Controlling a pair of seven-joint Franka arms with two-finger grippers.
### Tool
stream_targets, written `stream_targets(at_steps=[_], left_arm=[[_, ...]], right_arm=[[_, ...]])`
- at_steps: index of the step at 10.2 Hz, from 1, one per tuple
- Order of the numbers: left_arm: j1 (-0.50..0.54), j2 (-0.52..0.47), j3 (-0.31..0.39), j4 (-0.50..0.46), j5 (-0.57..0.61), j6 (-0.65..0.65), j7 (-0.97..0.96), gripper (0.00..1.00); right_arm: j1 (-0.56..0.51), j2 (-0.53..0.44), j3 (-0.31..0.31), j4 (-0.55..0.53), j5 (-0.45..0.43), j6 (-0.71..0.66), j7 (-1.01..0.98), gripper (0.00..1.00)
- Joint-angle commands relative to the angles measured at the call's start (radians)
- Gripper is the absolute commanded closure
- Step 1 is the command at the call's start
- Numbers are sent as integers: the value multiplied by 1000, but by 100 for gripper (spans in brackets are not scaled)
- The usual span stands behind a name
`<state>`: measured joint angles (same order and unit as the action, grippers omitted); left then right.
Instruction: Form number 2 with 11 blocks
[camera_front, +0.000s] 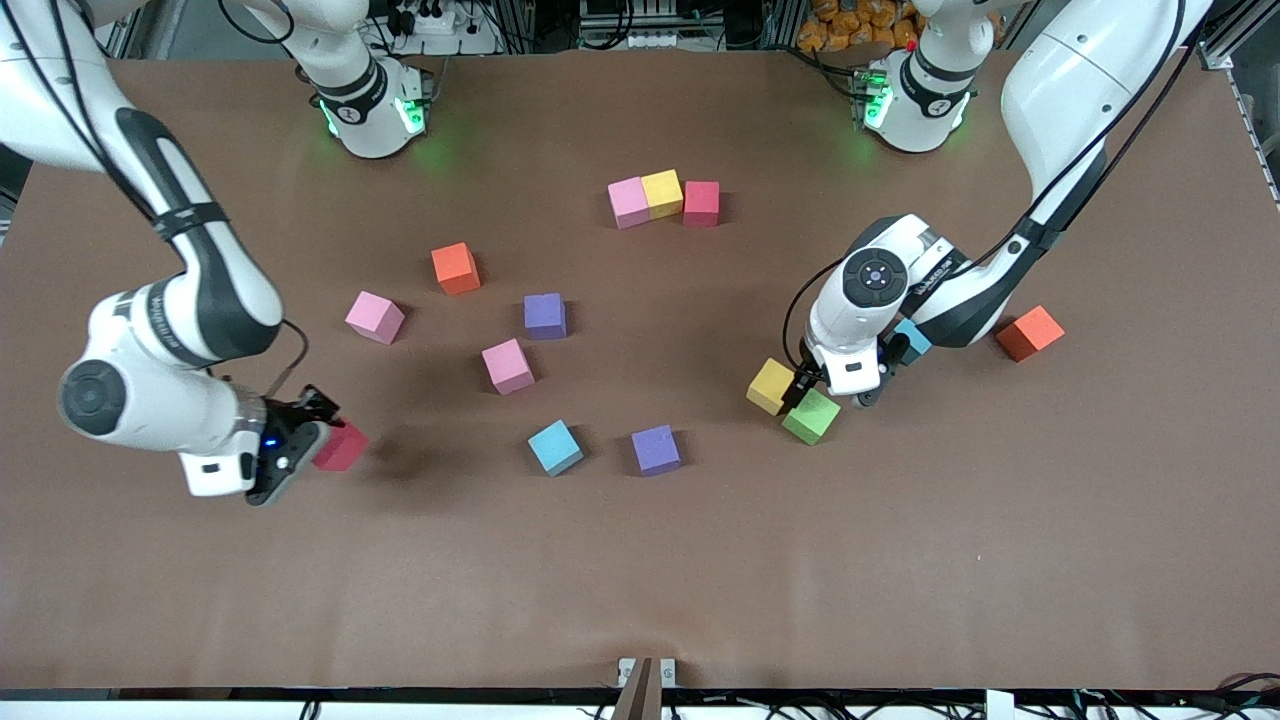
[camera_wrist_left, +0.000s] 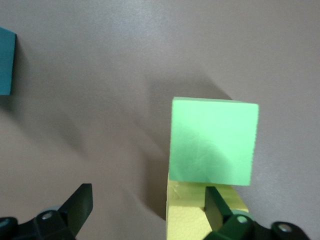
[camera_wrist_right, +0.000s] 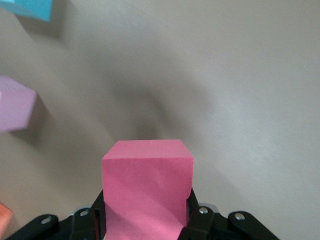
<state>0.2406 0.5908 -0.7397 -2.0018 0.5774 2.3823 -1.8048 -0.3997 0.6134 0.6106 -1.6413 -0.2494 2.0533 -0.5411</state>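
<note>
**Red block up, row of three begun**

We see the right end effector (camera_front: 318, 432) holding a red block (camera_front: 341, 447) above the surface (camera_front: 640, 580). Three blocks (camera_front: 664, 198) sit in a row. The left end effector (camera_front: 803, 392) spreads wide by the yellow block (camera_front: 771, 385) and green block (camera_front: 811, 416).

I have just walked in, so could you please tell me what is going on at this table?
The right gripper is shut on a red block above the table at its own end. The left gripper is open, low over the yellow block and green block. Only a row of three is laid near the bases; the other blocks are scattered.
</note>
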Motion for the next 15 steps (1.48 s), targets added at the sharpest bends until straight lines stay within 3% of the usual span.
stream_targets(at_steps=[1,2,4,7,10,13,15], left_arm=[[-3,-8,-3,35,18,-25,4,0],[-4,-5,-3,55,16,-25,4,0],[-20,12,-3,75,18,-25,15,0],[-84,84,20,149,19,-25,9,0],[-101,127,39,184,21,-23,18,0],[-199,136,133,196,18,-21,4,0],[-211,136,143,195,4,-23,-1,0]], right_arm=[[30,-95,4,-144,92,71,177,60],[25,-131,24,-225,135,149,182,60],[57,-245,44,-328,139,185,321,60],[229,-352,43,-388,139,188,669,61],[304,-359,44,-388,140,199,807,61],[401,-356,44,-408,140,235,982,61],[476,-348,44,-430,140,269,1139,61]])
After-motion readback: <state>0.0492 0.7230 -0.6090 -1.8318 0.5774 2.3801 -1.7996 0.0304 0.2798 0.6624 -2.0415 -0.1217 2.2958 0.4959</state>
